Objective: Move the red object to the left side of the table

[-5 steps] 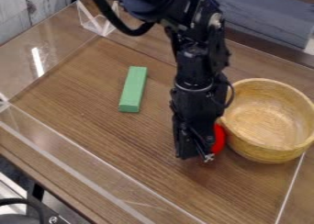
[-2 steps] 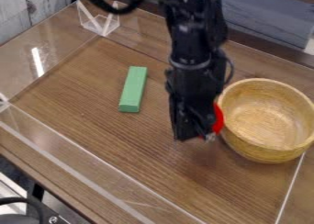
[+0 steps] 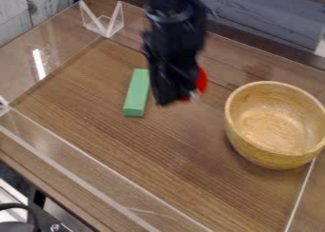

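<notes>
The red object [image 3: 199, 80] shows as a small red patch at the right side of my gripper [image 3: 181, 91], which is shut on it and holds it above the table [image 3: 114, 169]. The black arm reaches straight down from the top of the view, blurred by motion. Most of the red object is hidden behind the fingers. The gripper hangs between the green block and the wooden bowl, close to the block's right edge.
A green rectangular block [image 3: 137, 91] lies left of the gripper. A wooden bowl [image 3: 275, 124] stands at the right. Low clear acrylic walls [image 3: 51, 46] edge the tabletop, with a clear stand [image 3: 102, 19] at the back left.
The gripper has lifted the red object off the table beside the bowl and carried it up and to the left, toward the green block.
</notes>
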`<control>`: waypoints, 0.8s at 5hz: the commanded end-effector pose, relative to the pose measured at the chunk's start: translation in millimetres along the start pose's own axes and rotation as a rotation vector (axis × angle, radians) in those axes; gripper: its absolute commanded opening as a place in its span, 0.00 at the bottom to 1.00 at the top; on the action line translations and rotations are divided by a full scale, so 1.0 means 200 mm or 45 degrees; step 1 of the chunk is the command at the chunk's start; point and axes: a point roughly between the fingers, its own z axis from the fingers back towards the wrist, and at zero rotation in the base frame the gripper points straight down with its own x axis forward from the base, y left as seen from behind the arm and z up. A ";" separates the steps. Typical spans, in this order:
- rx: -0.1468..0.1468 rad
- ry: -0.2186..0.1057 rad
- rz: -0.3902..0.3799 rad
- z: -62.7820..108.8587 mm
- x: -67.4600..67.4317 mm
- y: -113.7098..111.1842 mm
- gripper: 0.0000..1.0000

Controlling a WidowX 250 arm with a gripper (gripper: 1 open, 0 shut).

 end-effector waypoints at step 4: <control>0.065 0.002 0.179 0.00 -0.22 0.62 0.00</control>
